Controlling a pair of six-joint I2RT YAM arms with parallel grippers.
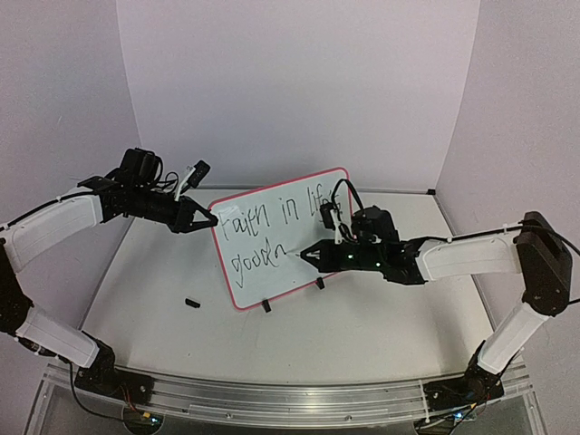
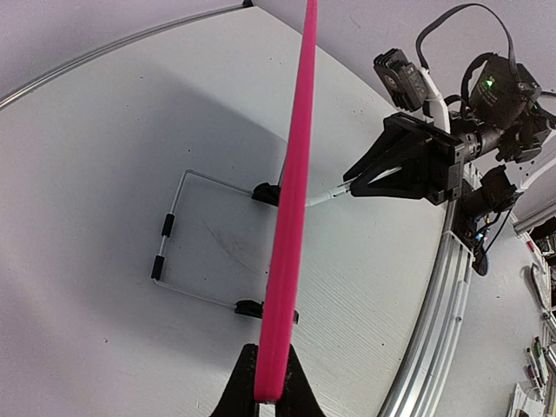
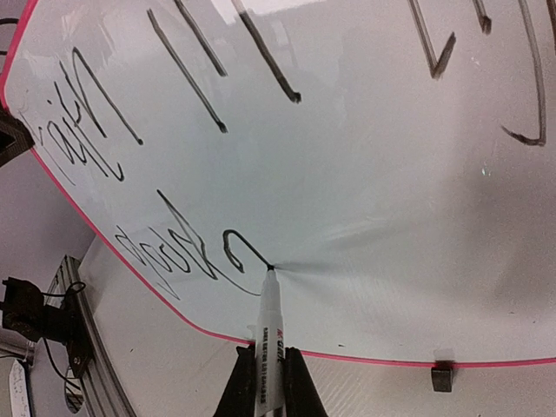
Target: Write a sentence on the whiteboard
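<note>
The whiteboard (image 1: 258,281) stands upright mid-worktop (image 1: 362,326), bearing handwriting. The left gripper (image 2: 261,389) has its jaws clamped on the board's pink left edge. The right gripper (image 1: 310,256) has its jaws closed on a marker (image 3: 271,334), whose tip touches the board. A small black piece (image 1: 191,302), perhaps a cap, lies near-left.

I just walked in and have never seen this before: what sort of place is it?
Probably a robotics lab cell: two arms bolted to a metal rail, plain panels walling in a white table, and the right end effector holding a marker against a whiteboard that the left end effector grips.
</note>
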